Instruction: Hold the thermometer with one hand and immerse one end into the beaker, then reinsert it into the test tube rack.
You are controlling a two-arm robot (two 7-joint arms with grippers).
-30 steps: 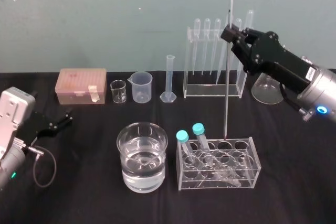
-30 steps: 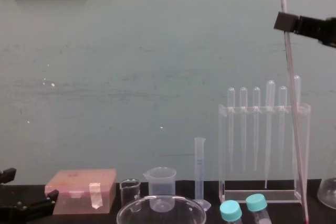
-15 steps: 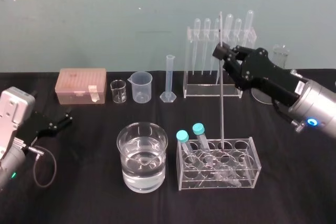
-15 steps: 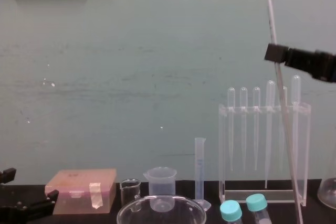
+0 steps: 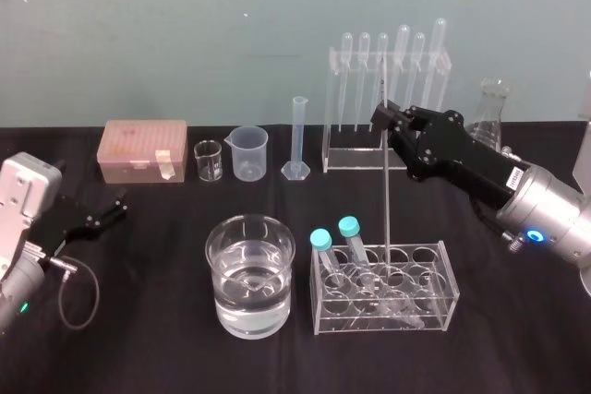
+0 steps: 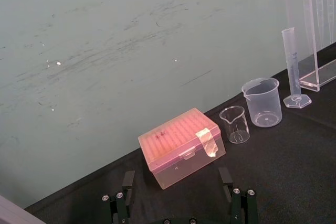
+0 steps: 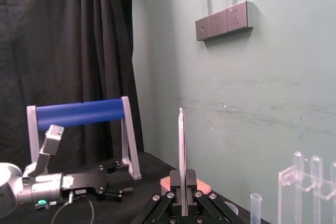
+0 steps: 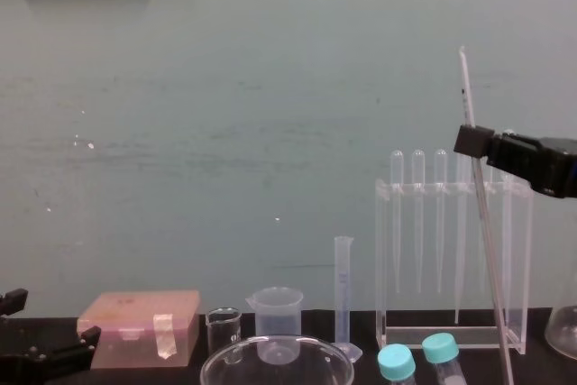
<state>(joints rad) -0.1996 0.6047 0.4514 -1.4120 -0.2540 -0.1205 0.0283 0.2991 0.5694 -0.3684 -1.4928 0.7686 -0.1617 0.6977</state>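
The thermometer [image 5: 385, 191] is a thin whitish rod standing almost upright, and my right gripper [image 5: 383, 121] is shut on it near its top. Its lower end reaches into a back-row hole of the low clear test tube rack [image 5: 434, 306], which also holds two blue-capped tubes [image 5: 320, 240]. In the chest view the rod [image 8: 482, 214] slants down from the right gripper [image 8: 471, 140]. The right wrist view shows the rod [image 7: 181, 140] rising from the closed jaws. The water-filled beaker [image 5: 249, 274] stands left of the rack. My left gripper [image 5: 102, 214] lies open at the table's left.
A tall clear stand [image 5: 379, 159] with several pipettes is behind the rack. Along the back stand a graduated cylinder [image 5: 298, 136], a plastic beaker [image 5: 249, 152], a small glass beaker [image 5: 209, 161] and a pink box [image 5: 145, 149]. A flask [image 5: 489, 117] is far right.
My right gripper has come down and shifted left with the thermometer. The rod's lower end, just above the low rack a second ago, now sits in one of its holes.
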